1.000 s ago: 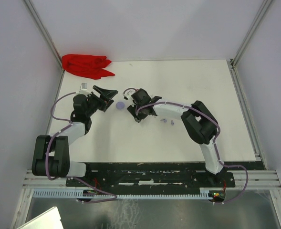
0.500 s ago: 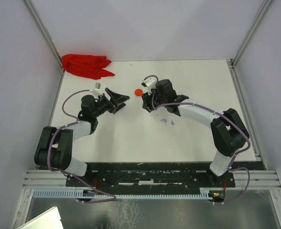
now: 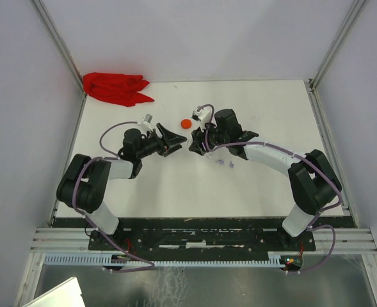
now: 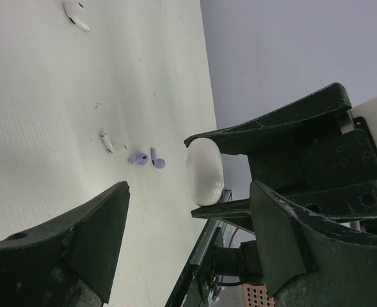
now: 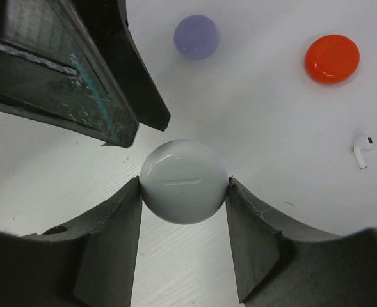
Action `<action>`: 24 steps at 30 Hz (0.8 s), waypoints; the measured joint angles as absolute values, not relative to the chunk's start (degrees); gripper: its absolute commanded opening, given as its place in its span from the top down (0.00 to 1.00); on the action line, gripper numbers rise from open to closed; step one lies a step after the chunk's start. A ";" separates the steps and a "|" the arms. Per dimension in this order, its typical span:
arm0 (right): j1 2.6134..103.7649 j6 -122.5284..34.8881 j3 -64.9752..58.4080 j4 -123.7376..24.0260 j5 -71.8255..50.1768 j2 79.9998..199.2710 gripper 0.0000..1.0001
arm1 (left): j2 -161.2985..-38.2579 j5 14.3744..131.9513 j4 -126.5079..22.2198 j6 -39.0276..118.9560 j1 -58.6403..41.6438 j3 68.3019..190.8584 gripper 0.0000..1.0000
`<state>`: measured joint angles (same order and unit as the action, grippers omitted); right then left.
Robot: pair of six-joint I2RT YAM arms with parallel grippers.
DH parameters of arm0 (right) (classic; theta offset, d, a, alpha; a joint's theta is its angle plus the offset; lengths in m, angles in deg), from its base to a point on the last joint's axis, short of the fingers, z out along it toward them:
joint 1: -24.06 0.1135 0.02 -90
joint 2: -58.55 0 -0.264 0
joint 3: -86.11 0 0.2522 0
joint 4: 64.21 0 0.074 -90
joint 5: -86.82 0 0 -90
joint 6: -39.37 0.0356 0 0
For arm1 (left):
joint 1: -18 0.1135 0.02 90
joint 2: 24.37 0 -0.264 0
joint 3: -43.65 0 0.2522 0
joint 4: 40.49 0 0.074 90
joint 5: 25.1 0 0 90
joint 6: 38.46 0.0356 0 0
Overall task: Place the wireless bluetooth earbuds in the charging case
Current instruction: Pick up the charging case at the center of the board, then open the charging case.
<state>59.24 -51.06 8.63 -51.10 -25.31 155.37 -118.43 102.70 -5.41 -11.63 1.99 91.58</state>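
Grey walls (image 3: 194,38) box in a white bench (image 3: 271,109), w/ a crumpled red cloth (image 3: 114,88) in the far left corner; mid-bench the two arms meet nose to nose. Right tool (image 5: 184,187) is clamped on a glossy whitish round charging case (image 5: 184,173), held up off the bench; a seam line shows across it, so the lid is prob. shut.

Left tool (image 3: 179,143) has jaws apart, nothing in them. Over the last sec it swung right across the bench from the left side & started narrowing from wide; its tips now sit just beside the case. Can't tell if they touch it yet. Reads as a two-arm move on the case, either a handover or a brace to pop the lid; no bud can go in till it's open, so the task is still early.

Buds all lie loose on the bench:
- pair of purple stemmed earbuds (image 4: 146,158) side by side, near & right of the tools
- two whitish stemmed earbuds (image 5: 363,148), one not far from a red round disc (image 5: 332,59)
- purple round disc (image 5: 196,37) lies under the left tool, behind its tips
- red buds not seen
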 measured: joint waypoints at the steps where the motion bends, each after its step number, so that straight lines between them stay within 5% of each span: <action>1: 59.24 -51.06 8.63 -51.23 -25.66 155.22 0.67 | -118.83 102.68 -5.02 -11.63 1.77 91.58 0.20; 24: 59.24 -51.43 8.63 -51.64 -28.66 155.02 0.67 | -122.00 102.81 3.33 -14.48 -0.81 92.46 0.44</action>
